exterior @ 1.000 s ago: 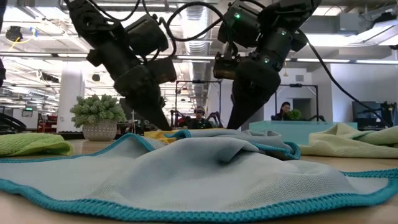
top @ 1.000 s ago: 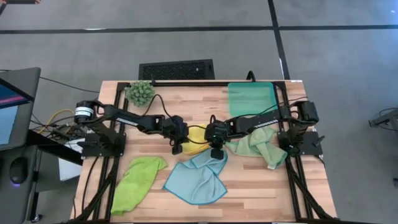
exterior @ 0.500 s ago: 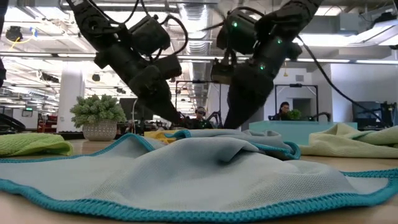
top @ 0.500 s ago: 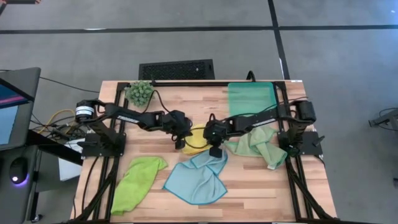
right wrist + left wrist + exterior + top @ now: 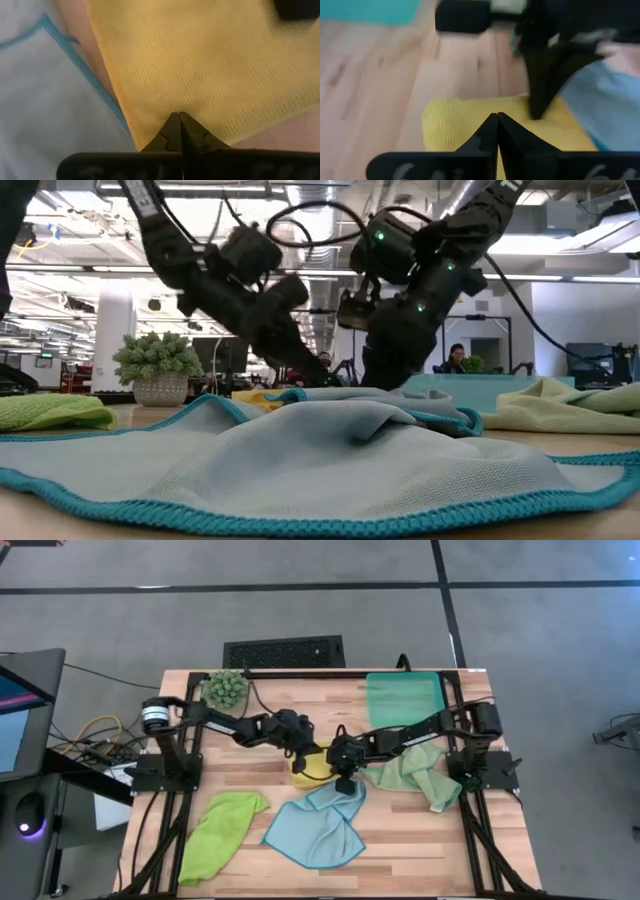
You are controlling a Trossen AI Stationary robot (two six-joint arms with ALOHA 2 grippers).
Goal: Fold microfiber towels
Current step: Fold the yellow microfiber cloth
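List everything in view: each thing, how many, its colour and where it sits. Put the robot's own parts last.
yellow microfiber towel: one, yellow, table centre, under both grippers.
light blue microfiber towel: one, light blue with teal edging, front centre, rumpled.
lime green microfiber towel: one, lime green, front left, bunched.
pale sage green microfiber towel: one, pale sage, right side, crumpled.
teal plastic tray: one, teal, back right.
small spiky green plant: one, green, back left.
wooden table: one, light wood.
left gripper: one, dark, shut and empty above the yellow towel.
right gripper: one, dark, shut on the yellow towel's edge.
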